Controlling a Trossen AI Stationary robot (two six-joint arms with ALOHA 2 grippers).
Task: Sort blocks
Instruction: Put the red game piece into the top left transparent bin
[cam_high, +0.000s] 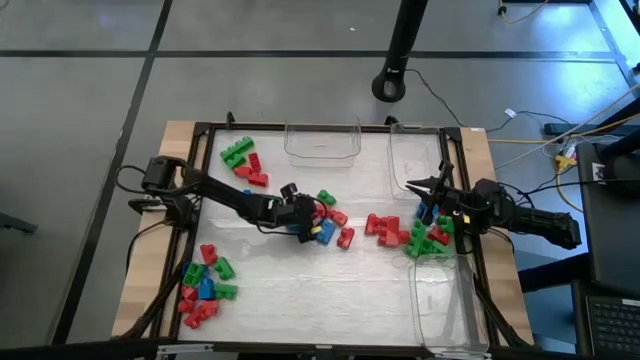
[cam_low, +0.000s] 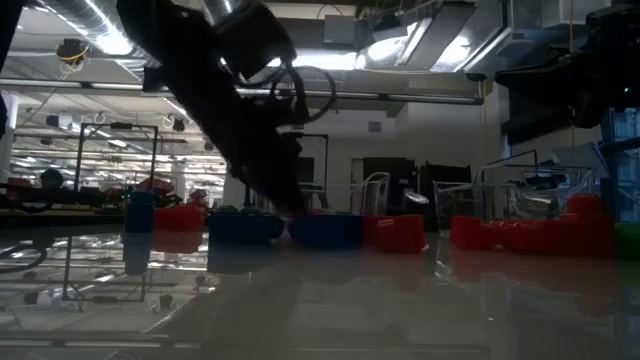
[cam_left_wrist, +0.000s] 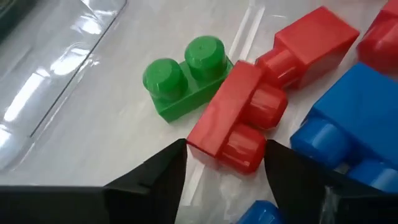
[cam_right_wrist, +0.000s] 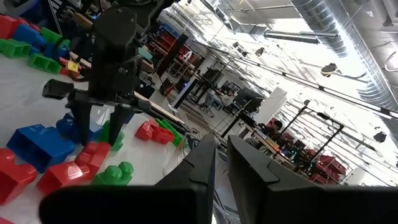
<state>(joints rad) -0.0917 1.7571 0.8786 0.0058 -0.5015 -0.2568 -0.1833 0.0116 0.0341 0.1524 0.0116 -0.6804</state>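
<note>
High view: left gripper (cam_high: 312, 228) down in central block cluster (cam_high: 330, 222); right gripper (cam_high: 420, 185) near right-side blocks, fingers together.
Left wrist view: fingers (cam_left_wrist: 163, 177) apart, straddling red block (cam_left_wrist: 235, 118), not clamped; green block (cam_left_wrist: 185, 78) beside.

Three clear bins (cam_high: 322, 143), dozens of blocks (cam_high: 204, 287), two arms (cam_high: 225, 196).
</note>
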